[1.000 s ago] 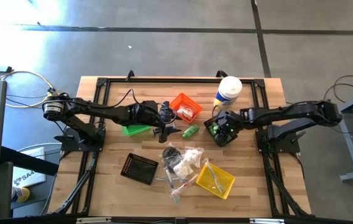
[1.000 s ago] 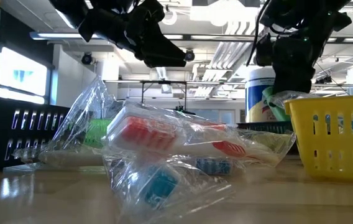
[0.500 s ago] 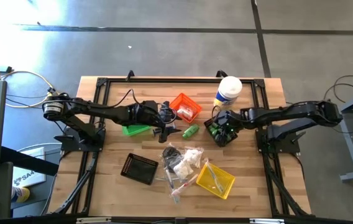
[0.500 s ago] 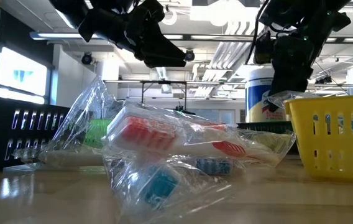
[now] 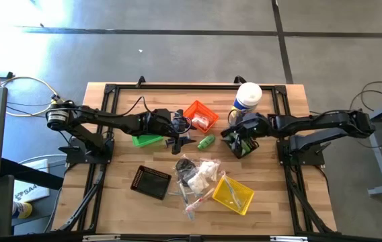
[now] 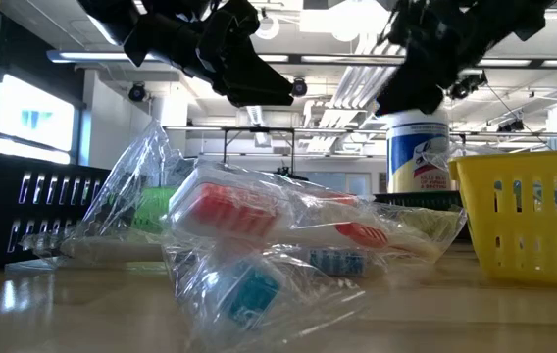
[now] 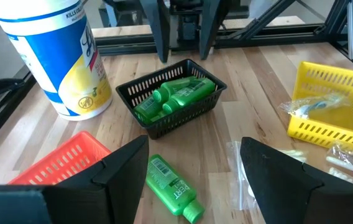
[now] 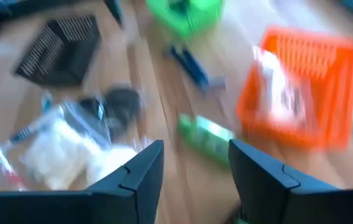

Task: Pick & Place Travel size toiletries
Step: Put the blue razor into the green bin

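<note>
Sorting is judged partly done. At least three green mini bottles [image 7: 175, 94] lie in the small black plastic basket [image 7: 209, 107] near the bench's far right, just beside the tall white-lidded canister with the blue and yellow label [image 5: 247, 98]. A white packet [image 5: 202, 120] sits in the orange plastic bin [image 5: 192, 109] at the far middle of the bench. Some clear-wrapped pieces are seen in the yellow slotted bin [image 5: 235, 201] toward the near right corner.

Left to sort: one loose green mini bottle [image 5: 206, 142] lying on the bare wood between the orange bin and the black basket, and a heap of clear-wrapped and white crinkly toiletries [image 5: 200, 175] at the bench's middle, near the front. A second black mesh bin [image 5: 150, 181] toward the near left appears to hold nothing. The contents of the green bin [image 5: 148, 140] cannot be told.

The left gripper [image 5: 181, 139] hangs over the wood beside the loose bottle, fingers spread, grasping nothing. The right gripper [image 5: 243, 132] is above the black basket; in its wrist view the fingers stand apart with nothing between them.
</note>
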Controlling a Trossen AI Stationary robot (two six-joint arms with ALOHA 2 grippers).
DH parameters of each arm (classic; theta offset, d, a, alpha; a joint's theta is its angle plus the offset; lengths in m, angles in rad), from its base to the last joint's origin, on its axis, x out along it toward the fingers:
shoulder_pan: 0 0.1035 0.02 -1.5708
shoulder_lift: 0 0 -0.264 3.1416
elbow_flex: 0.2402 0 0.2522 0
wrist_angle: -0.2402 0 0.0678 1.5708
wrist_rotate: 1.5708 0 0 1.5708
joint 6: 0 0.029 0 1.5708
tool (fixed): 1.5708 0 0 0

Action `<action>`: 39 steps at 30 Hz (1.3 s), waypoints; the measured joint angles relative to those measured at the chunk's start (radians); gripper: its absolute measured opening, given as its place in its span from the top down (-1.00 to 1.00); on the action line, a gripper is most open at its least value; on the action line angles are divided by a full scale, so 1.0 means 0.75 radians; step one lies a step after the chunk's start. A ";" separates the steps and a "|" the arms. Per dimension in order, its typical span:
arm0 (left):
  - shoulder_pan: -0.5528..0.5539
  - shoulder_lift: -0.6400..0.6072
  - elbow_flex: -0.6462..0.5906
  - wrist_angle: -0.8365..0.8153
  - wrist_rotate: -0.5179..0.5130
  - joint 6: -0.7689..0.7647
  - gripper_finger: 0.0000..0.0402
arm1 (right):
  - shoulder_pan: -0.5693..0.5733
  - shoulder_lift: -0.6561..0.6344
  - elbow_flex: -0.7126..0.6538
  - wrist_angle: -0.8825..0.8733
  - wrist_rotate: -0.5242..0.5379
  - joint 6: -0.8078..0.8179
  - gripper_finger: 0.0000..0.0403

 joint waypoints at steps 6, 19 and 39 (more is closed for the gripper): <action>0.000 0.000 0.000 0.001 0.000 -0.003 -0.24 | 0.000 -0.001 0.000 0.277 0.000 -0.193 0.24; -0.001 0.000 0.000 0.006 -0.025 -0.056 -0.24 | 0.000 -0.001 0.000 0.430 0.000 -0.350 0.38; -0.001 0.009 -0.001 0.182 -0.031 -0.131 -0.24 | 0.000 -0.001 0.000 0.429 0.000 -0.347 0.45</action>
